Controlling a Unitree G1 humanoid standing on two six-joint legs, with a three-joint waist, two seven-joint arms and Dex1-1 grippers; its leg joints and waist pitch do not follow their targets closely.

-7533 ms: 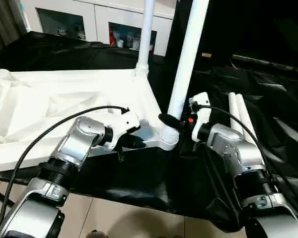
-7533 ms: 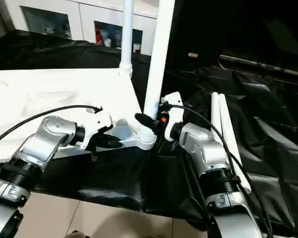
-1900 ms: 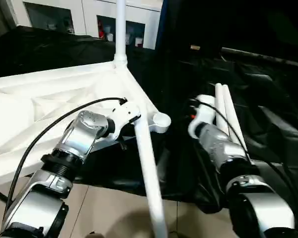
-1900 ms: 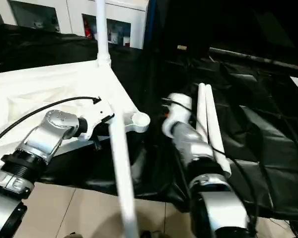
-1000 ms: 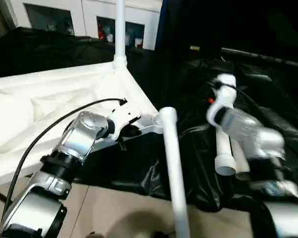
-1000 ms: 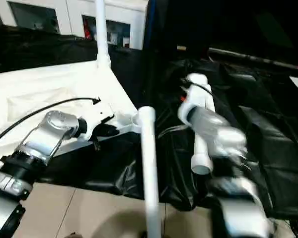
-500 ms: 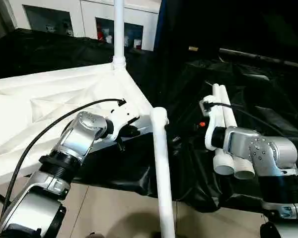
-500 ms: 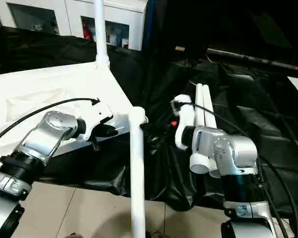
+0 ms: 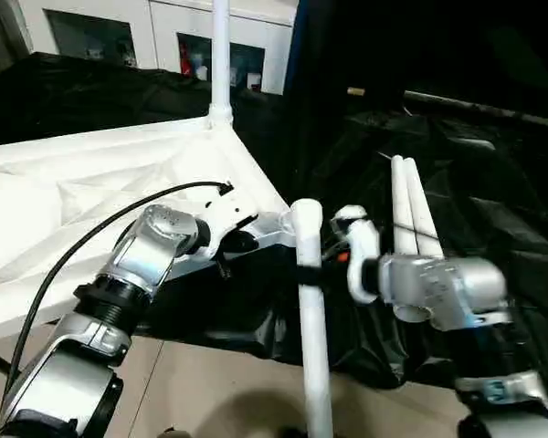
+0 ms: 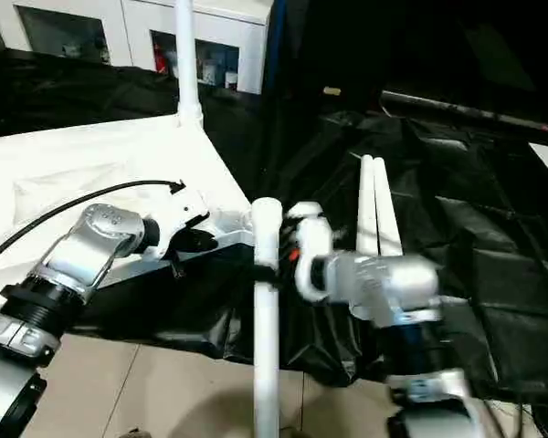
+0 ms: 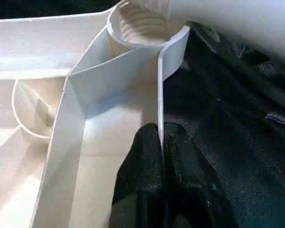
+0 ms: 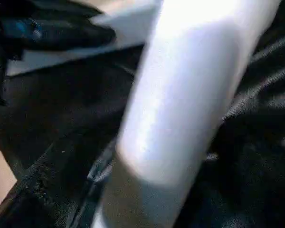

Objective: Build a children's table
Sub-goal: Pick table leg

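Your left pincer (image 11: 161, 156) is pinched shut on the top's (image 9: 91, 192) thin rim beside the open near-corner socket (image 11: 142, 23), probably steadying it. Your right pincer (image 9: 312, 274) is open at a leg (image 9: 309, 319), whose long axis runs from the socket out past the bench's (image 9: 493, 228) front edge, toward you. Two legs (image 9: 406, 205) lie spare on the bench.

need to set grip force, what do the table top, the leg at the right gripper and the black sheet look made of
Table top: seemingly moulded plastic, smooth matte white; thin ribs, threaded socket. Leg at the right gripper: likely hollow plastic tube, glossy white with a soft highlight. Black sheet: thin plastic film or coated fabric, creased and shiny.
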